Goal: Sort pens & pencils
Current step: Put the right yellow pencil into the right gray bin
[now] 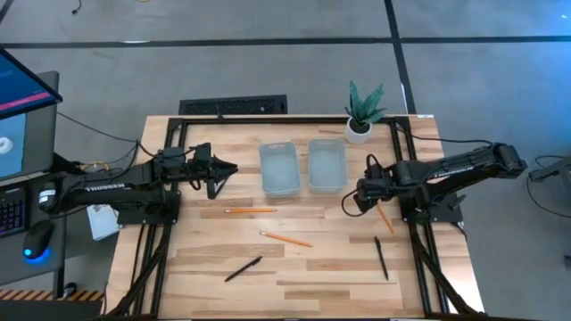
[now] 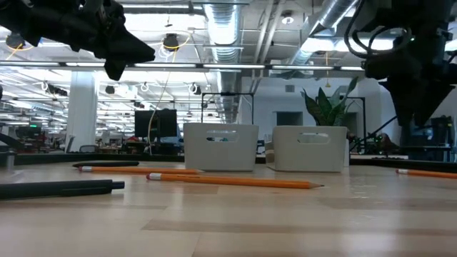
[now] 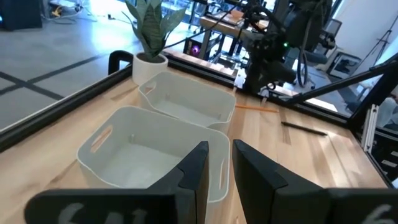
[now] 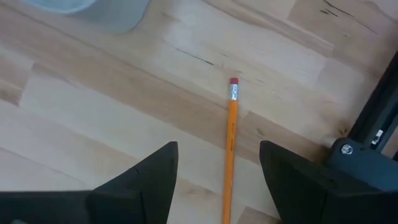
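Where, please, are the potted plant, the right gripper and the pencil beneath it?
potted plant (image 1: 359, 130), high view, white pot.
right gripper (image 4: 217, 180), right wrist view, gap between open fingers.
pencil (image 4: 231, 134), right wrist view, orange shaft.

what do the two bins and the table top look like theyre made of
The two bins: likely plastic, pale grey-white with a smooth matte finish, moulded rounded corners and cut-out handle slots. The table top: wood, apparently light butcher-block, with visible grain and joined planks under a low sheen.

A big bright room behind my wooden worktop (image 1: 303, 267).
I see a grey floor (image 1: 268, 62), shiny ceiling pipes (image 2: 228, 21), long lights, a plant (image 1: 361, 111) and a computer screen (image 1: 22, 98).
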{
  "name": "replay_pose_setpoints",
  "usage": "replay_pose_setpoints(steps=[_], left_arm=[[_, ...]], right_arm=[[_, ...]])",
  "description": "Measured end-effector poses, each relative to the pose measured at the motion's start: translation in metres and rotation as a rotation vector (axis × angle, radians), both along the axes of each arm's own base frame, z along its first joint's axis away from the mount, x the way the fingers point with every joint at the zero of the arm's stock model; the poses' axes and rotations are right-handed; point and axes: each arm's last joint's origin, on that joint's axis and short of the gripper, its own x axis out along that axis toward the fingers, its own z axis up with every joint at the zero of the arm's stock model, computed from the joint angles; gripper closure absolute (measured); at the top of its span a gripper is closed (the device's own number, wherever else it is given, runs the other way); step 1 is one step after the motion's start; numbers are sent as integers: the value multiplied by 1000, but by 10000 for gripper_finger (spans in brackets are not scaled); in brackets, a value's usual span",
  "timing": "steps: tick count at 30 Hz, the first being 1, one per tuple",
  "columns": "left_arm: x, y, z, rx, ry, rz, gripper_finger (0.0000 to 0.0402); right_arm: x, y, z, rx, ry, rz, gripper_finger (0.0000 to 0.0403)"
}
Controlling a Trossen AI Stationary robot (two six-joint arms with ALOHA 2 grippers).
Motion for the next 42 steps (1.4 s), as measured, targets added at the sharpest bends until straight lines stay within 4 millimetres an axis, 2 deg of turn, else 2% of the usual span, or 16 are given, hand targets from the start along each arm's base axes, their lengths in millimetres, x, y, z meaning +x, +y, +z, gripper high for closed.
replay_pose_setpoints(steps=[3, 11, 28, 38, 42], left_arm=[[0, 0, 0, -2, 3, 0, 340], [-1, 0, -4, -32, 36, 4, 340], [-1, 0, -5, -56, 46, 10, 340], [-1, 0, -5, -61, 46, 12, 340], [-1, 0, -5, -61, 46, 13, 340]], right_arm=[[0, -2, -3, 0, 0, -17, 154], [-11, -2, -33, 11, 36, -66, 154], [-21, -1, -75, 98, -9, -27, 154], [-24, -1, -82, 126, -15, -24, 156], [-24, 0, -82, 128, -16, -24, 170]])
